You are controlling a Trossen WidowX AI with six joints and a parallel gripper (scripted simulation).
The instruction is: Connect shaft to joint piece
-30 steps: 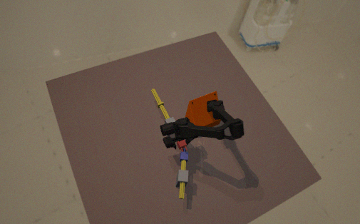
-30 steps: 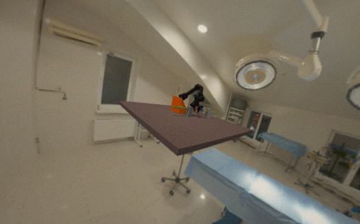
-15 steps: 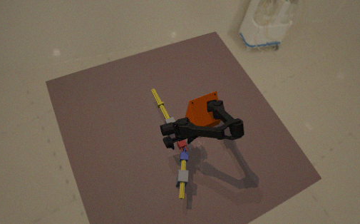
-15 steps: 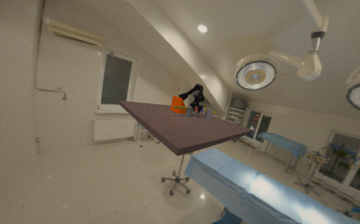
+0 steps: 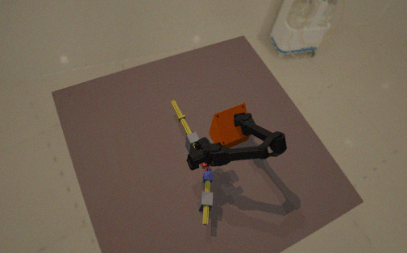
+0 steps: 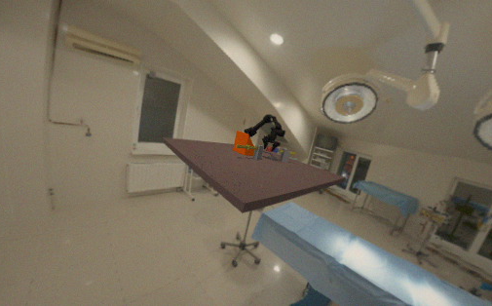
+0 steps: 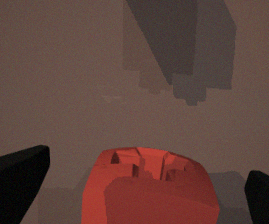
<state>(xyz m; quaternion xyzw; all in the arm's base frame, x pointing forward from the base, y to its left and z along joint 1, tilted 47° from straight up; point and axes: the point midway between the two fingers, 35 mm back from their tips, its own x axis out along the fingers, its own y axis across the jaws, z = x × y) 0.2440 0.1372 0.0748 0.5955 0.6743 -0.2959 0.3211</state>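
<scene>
We saw the red joint piece between the gripper's wide-spread fingers, untouched.

My top camera looks steeply down from high up on the whole desk. My exterior camera stands far off and low, seeing the same desk edge-on. My wrist camera faces down, very near.

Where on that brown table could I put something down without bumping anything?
The broad stretch between the upper yellow shaft and the table's left edge is bare, and so is the far corner above the orange base. It is crowded in the middle, where the open gripper hangs over the red joint piece, and along the arm.
</scene>
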